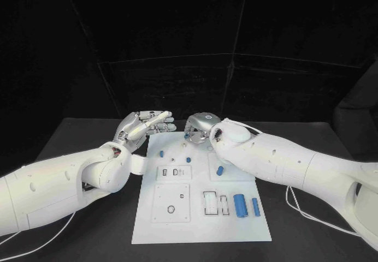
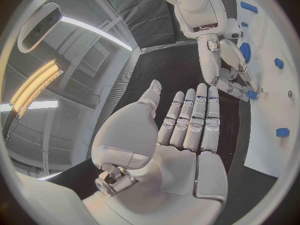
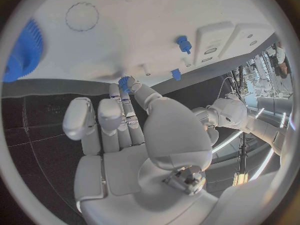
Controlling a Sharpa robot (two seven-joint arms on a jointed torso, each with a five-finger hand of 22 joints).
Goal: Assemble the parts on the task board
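Left hand point(image 2: 187, 130) is flat and holding nothing, fingers straight. Right hand point(image 3: 134, 130) pinches a small blue part point(image 3: 124, 82) at the white board's point(image 1: 201, 224) far edge.

The task board point(image 1: 201, 229) is plain white on a black counter point(image 1: 315, 229). Blue parts point(image 1: 240, 206) lie near its right edge, with smaller blue parts point(image 1: 160, 154) toward its far edge. Both arms are white; the left robot hand point(image 1: 146, 126) and right robot hand point(image 1: 200, 127) are silver
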